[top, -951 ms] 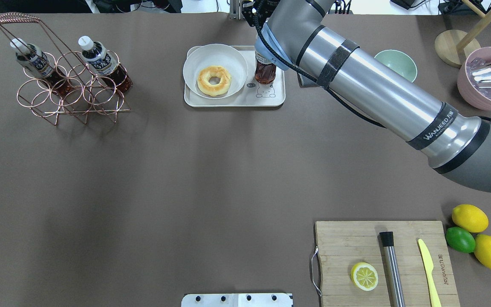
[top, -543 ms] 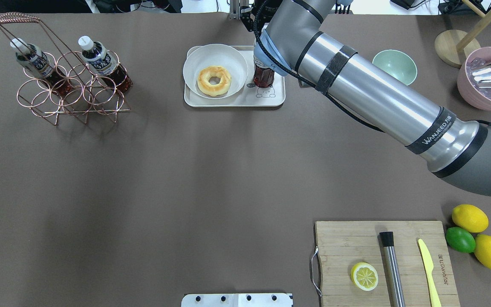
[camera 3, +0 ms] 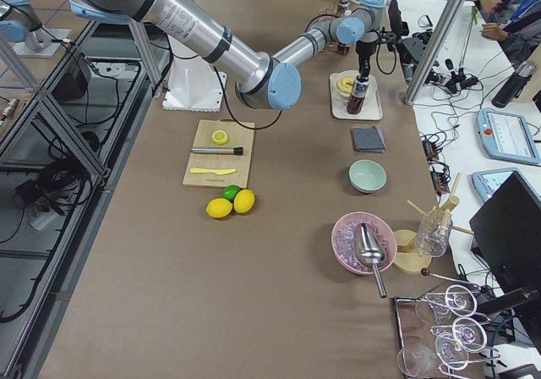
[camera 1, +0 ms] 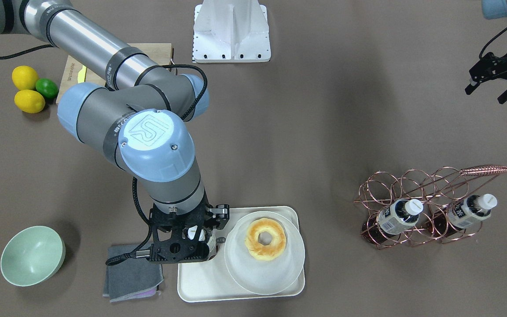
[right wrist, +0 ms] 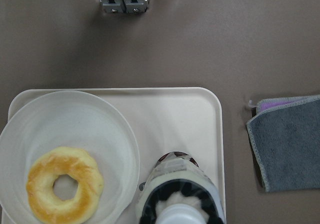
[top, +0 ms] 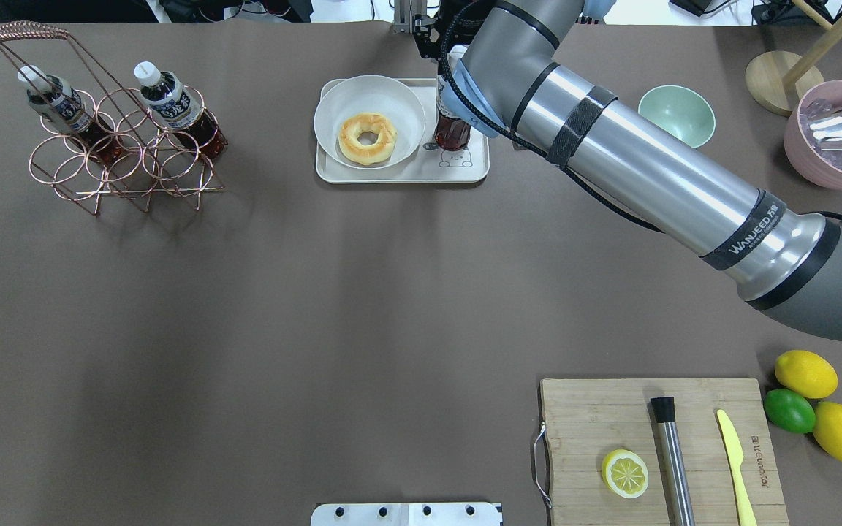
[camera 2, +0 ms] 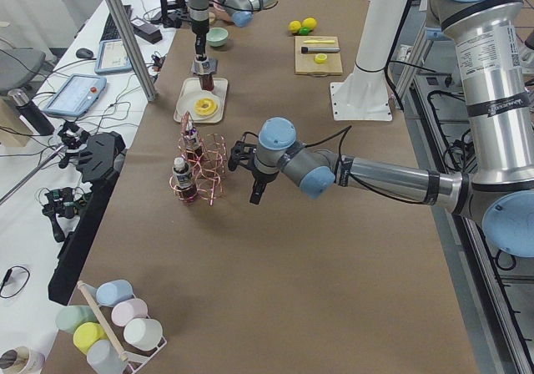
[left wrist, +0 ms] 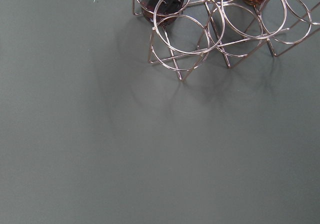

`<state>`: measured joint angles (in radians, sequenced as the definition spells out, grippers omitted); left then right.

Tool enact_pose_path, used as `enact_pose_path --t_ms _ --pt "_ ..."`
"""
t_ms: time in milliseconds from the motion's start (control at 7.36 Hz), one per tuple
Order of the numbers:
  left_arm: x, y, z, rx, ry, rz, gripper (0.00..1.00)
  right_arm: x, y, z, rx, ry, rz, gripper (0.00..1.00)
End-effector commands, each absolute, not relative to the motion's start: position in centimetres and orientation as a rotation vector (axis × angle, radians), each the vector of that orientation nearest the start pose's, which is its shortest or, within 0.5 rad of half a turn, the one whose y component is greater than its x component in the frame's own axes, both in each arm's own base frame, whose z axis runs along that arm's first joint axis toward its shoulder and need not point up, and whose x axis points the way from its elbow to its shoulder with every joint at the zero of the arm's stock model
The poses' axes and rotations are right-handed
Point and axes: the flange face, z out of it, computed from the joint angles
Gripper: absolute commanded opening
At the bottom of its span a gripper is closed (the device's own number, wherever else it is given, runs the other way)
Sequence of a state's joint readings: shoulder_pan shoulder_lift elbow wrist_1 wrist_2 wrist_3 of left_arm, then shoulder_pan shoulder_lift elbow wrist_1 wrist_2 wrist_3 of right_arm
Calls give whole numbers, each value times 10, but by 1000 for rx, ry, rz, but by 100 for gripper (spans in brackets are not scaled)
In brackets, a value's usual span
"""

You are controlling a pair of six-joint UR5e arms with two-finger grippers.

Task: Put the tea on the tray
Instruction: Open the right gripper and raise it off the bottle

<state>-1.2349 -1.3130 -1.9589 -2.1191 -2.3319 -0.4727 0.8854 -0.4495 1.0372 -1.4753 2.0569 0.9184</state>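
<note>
Now, tea (top: 452, 133) upright on tray (top: 392, 174), right fingers (camera 1: 172, 252) around its neck, grip unclear, left fingers (camera 1: 505, 95) spread

Donut (top: 368, 137) on white plate (top: 373, 89), grey cloth (camera 1: 132, 275), mint bowl (top: 677, 113), copper rack (camera 1: 484, 169)

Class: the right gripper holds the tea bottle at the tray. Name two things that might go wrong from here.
1. The tea bottle stands close beside the plate rim; a nudge might shift plate and donut.
2. It is tall and near the tray edge; if the right gripper drags on release, it may topple off.
</note>
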Motion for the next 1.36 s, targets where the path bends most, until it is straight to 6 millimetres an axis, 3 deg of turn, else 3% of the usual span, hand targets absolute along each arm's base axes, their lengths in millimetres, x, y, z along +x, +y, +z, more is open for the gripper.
enact_pose_path --t_ms 0,272,407,543,815,951,1222 --pt "74 -407 512 303 930 114 96 -429 -687 138 132 -863 44 100" --pt "74 -409 521 294 921 120 95 -369 -649 169 135 -886 36 100" --pt "73 -407 526 285 917 120 95 -336 -621 207 153 -888 9 100" --pt "72 -405 533 275 912 118 95 -286 -601 244 141 -912 -38 100" --pt "63 -410 551 233 876 129 96 -202 -579 342 176 -838 -133 100" --pt "43 -413 558 197 856 138 95 -157 -575 390 185 -804 -177 100" --pt "-2 -432 563 137 808 129 96 -73 -539 492 166 -780 -269 100"
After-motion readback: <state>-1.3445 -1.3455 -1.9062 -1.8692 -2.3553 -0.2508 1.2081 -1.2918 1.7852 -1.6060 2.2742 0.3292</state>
